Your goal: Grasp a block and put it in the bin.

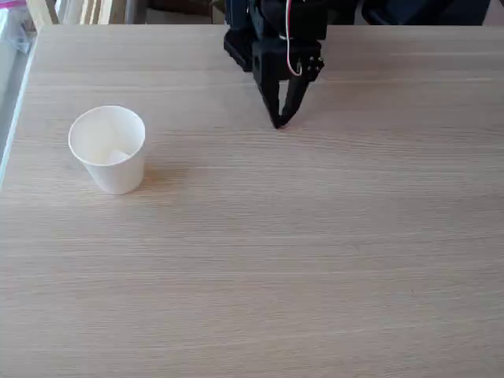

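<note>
1. Fixed view: set above the near edge of the table (315, 268), tilted down and facing the far edge.
2. Close enough that the tabletop spans nearly the whole width; left edge visible at the frame's left side.
3. Faces the arm (272, 39) head-on, cut off by the top border.
4. Height perhaps moderate; hard to judge.

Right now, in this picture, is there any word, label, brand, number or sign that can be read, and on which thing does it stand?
None: no readable text appears.
The cup, the gripper and the table carry no visible lettering.
</note>
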Controlling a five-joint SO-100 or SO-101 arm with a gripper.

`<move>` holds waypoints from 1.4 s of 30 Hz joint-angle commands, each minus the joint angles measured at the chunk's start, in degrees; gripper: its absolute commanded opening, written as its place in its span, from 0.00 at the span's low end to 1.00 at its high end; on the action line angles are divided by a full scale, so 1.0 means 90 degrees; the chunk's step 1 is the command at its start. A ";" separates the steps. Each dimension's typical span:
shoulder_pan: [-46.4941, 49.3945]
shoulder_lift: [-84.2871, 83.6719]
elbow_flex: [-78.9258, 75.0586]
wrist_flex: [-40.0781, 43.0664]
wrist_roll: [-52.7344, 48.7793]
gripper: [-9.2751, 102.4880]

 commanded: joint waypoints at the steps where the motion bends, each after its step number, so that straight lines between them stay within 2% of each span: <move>1: -0.0176 0.0225 0.0049 0.0322 0.0371 0.08; 12: -0.0137 0.0293 0.0068 0.0312 0.1074 0.08; 17: 0.0107 0.0293 0.0078 0.0332 0.0869 0.08; 42: -0.0078 0.0293 0.0078 0.0342 0.0850 0.08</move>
